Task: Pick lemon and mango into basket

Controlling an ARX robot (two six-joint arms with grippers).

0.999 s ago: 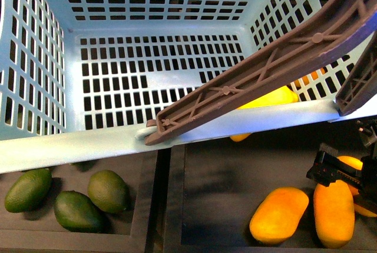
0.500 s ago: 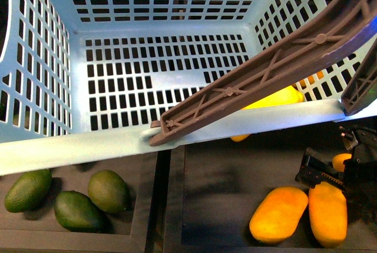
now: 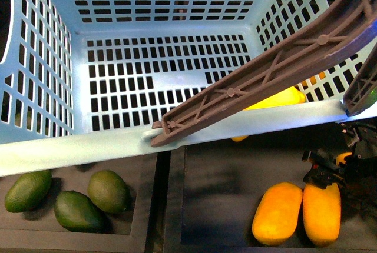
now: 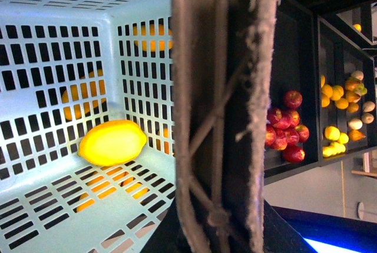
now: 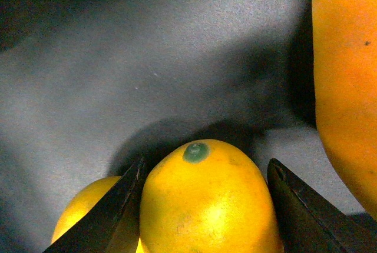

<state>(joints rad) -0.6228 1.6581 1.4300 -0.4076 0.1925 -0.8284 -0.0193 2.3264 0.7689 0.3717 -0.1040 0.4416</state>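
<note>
Filling the upper frame, the basket (image 3: 59, 152) holds the lemon (image 3: 277, 99) beneath its brown handle (image 3: 265, 70); bare dark tray floor (image 3: 218, 194) lies open at lower centre. At the right edge, the right gripper (image 3: 337, 166), jaws spread and unclenched, flanks the mango (image 5: 209, 206).

A grocery shop: dark shelf bins (image 3: 218, 194) hold fruit sorted by kind, red apples (image 4: 285, 126), green fruits (image 3: 109, 191), beside a shopping basket (image 3: 70, 150).

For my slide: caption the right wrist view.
Right claw straddles a mango over the dark tray, second mango alongside.
</note>
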